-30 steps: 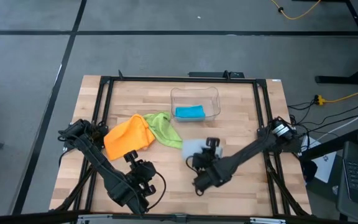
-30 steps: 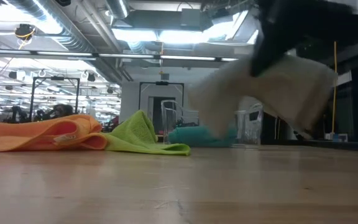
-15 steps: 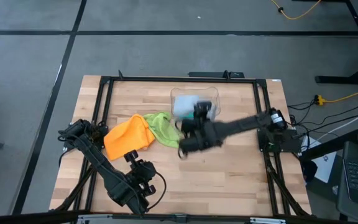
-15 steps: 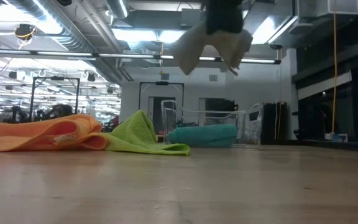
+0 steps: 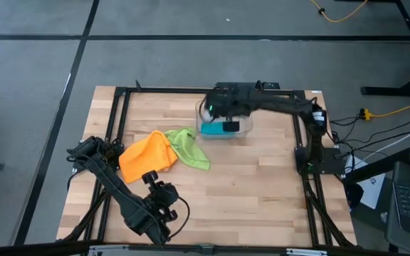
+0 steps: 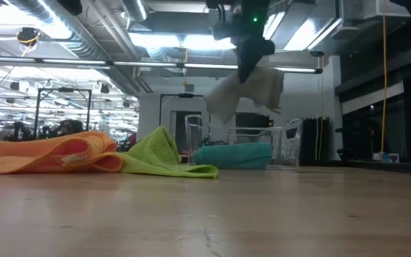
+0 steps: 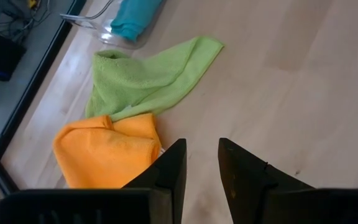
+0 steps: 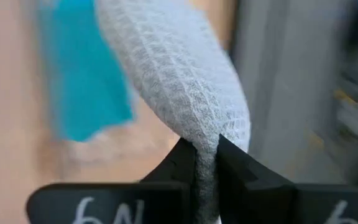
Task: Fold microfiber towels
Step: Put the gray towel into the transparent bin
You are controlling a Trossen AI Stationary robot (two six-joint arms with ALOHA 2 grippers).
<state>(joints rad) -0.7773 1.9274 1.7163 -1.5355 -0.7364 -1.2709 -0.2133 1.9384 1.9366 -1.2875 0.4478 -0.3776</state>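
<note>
Our right gripper point(image 8: 207, 163) is pinched tight on the grey towel point(image 8: 185, 87), which hangs down from it, right above the bin point(image 5: 223, 118) (blue towel point(image 5: 217, 128) inside).

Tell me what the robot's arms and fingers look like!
Both arms are dark, jointed and thin. The left gripper has two flat, black, wedge-shaped fingers. The right gripper has black fingers too, with white writing on its base. A green light glows on the right arm.

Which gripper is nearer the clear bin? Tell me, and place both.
Right. The right gripper hangs above the clear bin, clamping the grey towel over it. The left gripper waits at the table's near edge, on the near side of the orange towel.
</note>
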